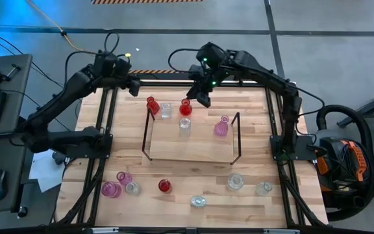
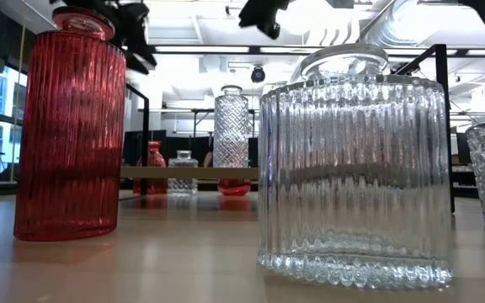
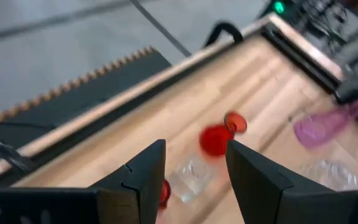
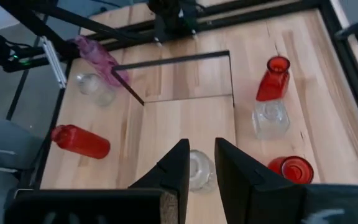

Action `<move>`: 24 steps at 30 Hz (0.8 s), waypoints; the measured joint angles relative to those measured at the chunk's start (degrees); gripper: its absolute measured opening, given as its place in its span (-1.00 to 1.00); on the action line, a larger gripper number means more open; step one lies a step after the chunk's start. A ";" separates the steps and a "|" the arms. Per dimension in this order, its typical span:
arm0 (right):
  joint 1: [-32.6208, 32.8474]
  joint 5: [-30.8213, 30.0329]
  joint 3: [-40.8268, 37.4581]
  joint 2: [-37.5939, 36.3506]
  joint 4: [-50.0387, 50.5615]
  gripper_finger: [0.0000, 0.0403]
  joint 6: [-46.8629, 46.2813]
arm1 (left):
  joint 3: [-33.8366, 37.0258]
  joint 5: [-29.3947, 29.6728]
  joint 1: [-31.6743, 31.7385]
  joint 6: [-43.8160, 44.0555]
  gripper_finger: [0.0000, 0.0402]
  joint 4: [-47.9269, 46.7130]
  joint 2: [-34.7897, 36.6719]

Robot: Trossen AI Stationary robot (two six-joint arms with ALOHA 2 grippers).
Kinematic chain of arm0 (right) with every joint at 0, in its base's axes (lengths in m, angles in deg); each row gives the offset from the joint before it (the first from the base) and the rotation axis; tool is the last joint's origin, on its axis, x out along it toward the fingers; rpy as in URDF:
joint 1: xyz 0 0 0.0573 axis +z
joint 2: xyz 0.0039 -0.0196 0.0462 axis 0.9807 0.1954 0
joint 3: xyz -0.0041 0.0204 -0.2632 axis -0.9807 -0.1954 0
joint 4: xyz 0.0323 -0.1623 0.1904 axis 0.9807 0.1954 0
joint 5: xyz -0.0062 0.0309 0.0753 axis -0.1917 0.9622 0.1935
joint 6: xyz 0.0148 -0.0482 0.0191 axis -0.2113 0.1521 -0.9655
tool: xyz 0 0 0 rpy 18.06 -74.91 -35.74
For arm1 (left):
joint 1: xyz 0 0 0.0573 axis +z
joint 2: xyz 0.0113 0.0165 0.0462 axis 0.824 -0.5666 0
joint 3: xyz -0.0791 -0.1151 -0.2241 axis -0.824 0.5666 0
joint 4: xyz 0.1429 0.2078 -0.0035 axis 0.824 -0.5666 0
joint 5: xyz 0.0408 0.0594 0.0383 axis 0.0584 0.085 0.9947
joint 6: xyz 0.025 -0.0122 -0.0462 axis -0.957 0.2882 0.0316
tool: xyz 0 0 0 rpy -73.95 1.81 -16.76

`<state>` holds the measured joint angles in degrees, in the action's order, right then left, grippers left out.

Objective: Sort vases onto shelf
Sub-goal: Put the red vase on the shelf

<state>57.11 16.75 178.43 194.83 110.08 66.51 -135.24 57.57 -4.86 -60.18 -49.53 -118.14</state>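
The shelf (image 1: 193,146) stands mid-table, its wooden board between two black wire ends. On it stand a clear vase and a pink one; on the table behind it stand a tall red vase (image 1: 152,105), another clear one (image 1: 184,125) and a round red one. Several more vases stand along the near edge, among them a red one (image 1: 165,186) and pink ones (image 1: 111,189). My left gripper (image 1: 134,86) hangs open beyond the shelf's far left corner. My right gripper (image 1: 202,97) hangs open, raised just beyond the round red vase (image 4: 291,169).
A larger black metal frame (image 1: 106,130) edges the table on both sides, and the arm bases sit on it. Near the low camera stand a ribbed red vase (image 2: 70,126) and a ribbed clear one (image 2: 356,168). Bare wood lies between the shelf and the near row.
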 joint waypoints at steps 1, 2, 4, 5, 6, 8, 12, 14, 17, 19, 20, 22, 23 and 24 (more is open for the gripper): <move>0.27 -0.22 0.00 -0.53 0.23 -0.72 0.02 | -0.02 -1.54 1.25 -1.58 -0.21 -0.70 -0.90; 0.54 -0.38 0.00 -1.15 0.22 -0.72 0.02 | -0.02 -2.64 2.30 -3.35 -0.21 -1.67 -1.79; 0.91 -0.41 0.00 -2.39 0.88 -0.72 0.04 | -0.02 -3.59 4.10 -7.88 -0.21 -3.63 -3.74; 1.12 -0.41 0.00 -3.06 1.19 -0.72 0.04 | -0.02 -3.59 4.84 -10.08 -0.21 -4.88 -4.78; 1.23 -0.40 0.00 -3.67 1.46 -0.72 0.04 | -0.02 -3.64 5.53 -11.98 -0.21 -6.10 -5.73; 1.55 -0.41 0.00 -4.99 2.33 -0.72 0.04 | -0.02 -3.82 6.32 -15.36 -0.21 -7.55 -7.84; 2.02 -0.98 0.00 -7.43 3.71 -0.72 0.00 | -0.02 -3.88 6.55 -20.13 -0.21 -8.94 -11.23; 2.18 -2.48 0.00 -8.75 4.48 -0.72 -0.26 | -0.02 -4.00 6.54 -21.24 -0.21 -8.95 -12.59; 2.20 -8.16 0.00 -10.64 6.26 -0.72 -1.17 | -0.02 -4.33 6.54 -22.17 -0.21 -8.98 -14.78; 2.18 -12.16 0.00 -11.83 7.18 -0.72 -2.31 | -0.02 -4.70 6.54 -20.93 -0.21 -8.94 -16.43; 2.16 -14.03 0.00 -12.46 7.56 -0.72 -2.95 | -0.02 -4.73 6.54 -19.63 -0.21 -8.93 -17.21; 2.13 -17.16 0.00 -13.60 8.51 -0.72 -3.10 | -0.02 -4.86 6.54 -15.70 -0.21 -8.80 -18.61; 2.13 -18.16 0.00 -14.10 9.01 -0.72 -3.02 | -0.02 -4.86 6.54 -13.47 -0.21 -8.73 -19.30; 2.13 -18.54 0.00 -14.64 9.59 -0.72 -2.84 | -0.02 -4.84 6.36 -11.13 -0.21 -8.59 -19.99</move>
<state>59.24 -1.79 178.43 180.19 119.67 63.67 -135.26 52.73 1.50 -71.31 -58.13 -138.13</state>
